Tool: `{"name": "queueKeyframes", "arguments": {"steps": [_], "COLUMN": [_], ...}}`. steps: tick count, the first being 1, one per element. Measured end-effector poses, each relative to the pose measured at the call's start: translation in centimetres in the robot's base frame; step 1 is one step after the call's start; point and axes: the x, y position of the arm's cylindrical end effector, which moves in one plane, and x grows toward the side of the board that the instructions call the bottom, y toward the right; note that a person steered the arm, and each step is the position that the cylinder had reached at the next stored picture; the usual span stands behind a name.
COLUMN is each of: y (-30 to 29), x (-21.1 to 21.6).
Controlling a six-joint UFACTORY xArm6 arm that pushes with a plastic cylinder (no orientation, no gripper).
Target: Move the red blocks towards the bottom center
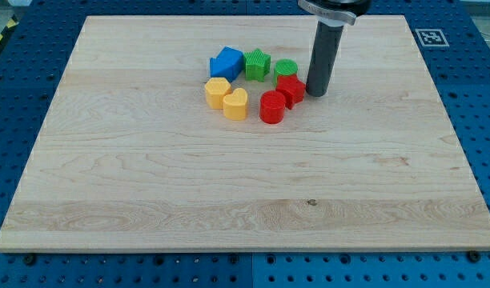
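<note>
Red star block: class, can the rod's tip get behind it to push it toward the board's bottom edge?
Probably not directly: my tip sits at the red star block's right, and the green round block crowds its top side.

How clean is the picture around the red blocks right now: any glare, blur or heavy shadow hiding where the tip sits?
Camera view: even, soft light, no glare on the wooden board. The blocks are sharp and cast only faint shadows. My tip shows unblurred, just to the view's right of the red star block, contact not resolvable; the red cylinder is unobscured.
</note>
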Motion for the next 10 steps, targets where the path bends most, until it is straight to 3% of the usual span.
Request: {"name": "queueKeyframes", "arguments": {"steps": [3,6,8,10], "y": [-0.7,-6.7,-6.1,-6.9], "x": [-1.6,-2.1,3.5,1.7]}}
